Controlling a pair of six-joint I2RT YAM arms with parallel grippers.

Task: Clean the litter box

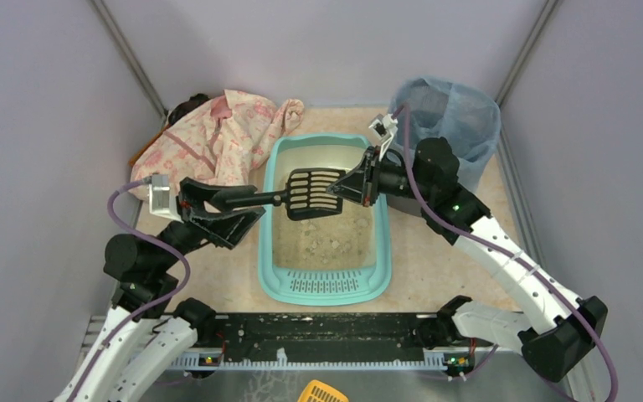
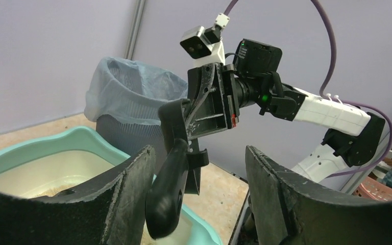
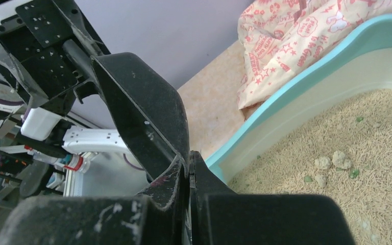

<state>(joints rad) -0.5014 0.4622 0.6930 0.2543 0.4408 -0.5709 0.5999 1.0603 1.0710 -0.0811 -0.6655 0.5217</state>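
litter box: dead center of the top view, beige litter inside, a few clumps
scoop: black, up over the box's far half
right claw: clamped on the scoop's blade edge
left claw: jaws apart, either side of the handle
cloth: pink, upper left
bin: upper right

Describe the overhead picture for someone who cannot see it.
Two robot arms meet over a turquoise litter box of beige litter: the right gripper pinches the head of a black slotted scoop, and the open left gripper straddles its handle. A pink patterned cloth and a blue-bagged bin sit behind.
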